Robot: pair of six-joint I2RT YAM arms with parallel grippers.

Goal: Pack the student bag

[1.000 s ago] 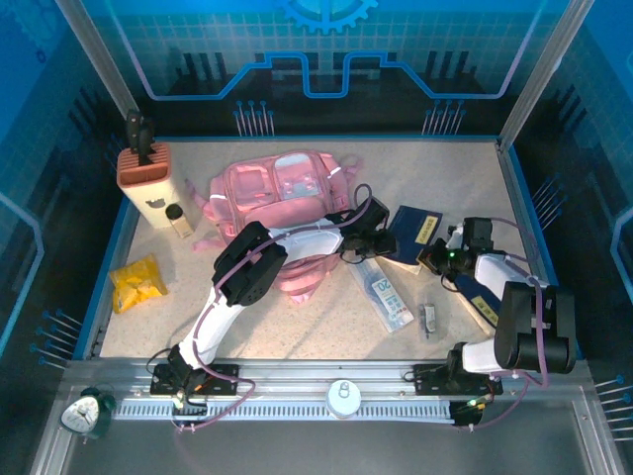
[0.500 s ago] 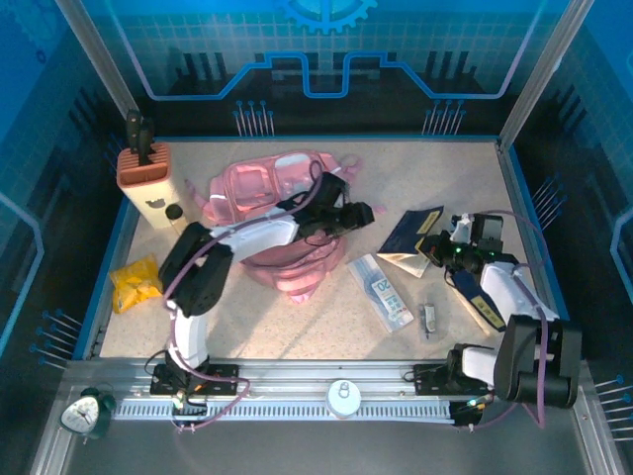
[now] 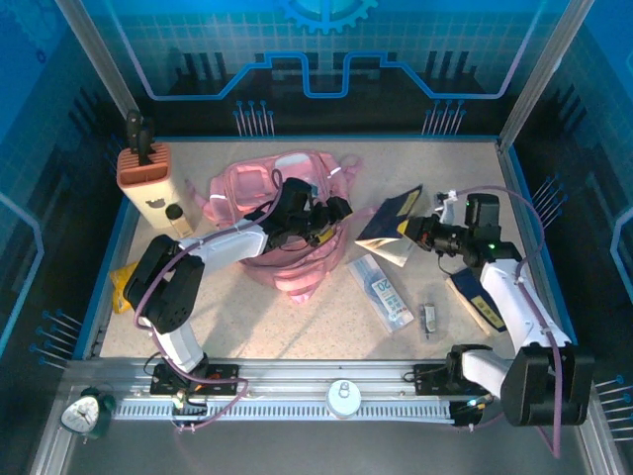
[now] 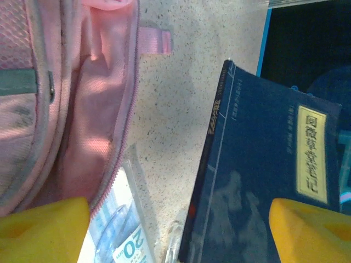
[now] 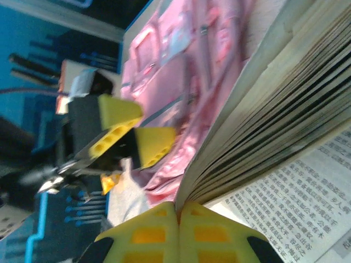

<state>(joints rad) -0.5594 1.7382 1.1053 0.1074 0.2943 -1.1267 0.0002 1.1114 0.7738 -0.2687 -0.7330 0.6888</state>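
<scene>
The student bag [image 3: 265, 190], pink and soft, lies at the back left of the table with its zipped mouth [image 4: 118, 164] facing right. My left gripper [image 3: 333, 212] hovers at that mouth, open, nothing between its yellow fingertips [image 4: 44, 230]. My right gripper [image 3: 422, 236] is shut on the edge of a dark blue book [image 3: 389, 220], which is lifted and tilted just right of the bag. The book's cover [image 4: 263, 181] faces the left wrist camera. In the right wrist view its pages [image 5: 274, 109] fan open above the shut jaws, with the bag [image 5: 186, 71] behind.
A clear ruler pack [image 3: 386, 292] lies on the table under the book. A small clip [image 3: 428, 319] and a blue-and-yellow item [image 3: 480, 302] sit at the right. A brown pen holder [image 3: 143, 166], a small bottle [image 3: 176, 218] and a yellow packet [image 3: 121, 282] are at the left.
My left gripper drew back from beside the book to the bag's mouth and opened. My right gripper lifted the book off the table and carried it left toward the bag.
</scene>
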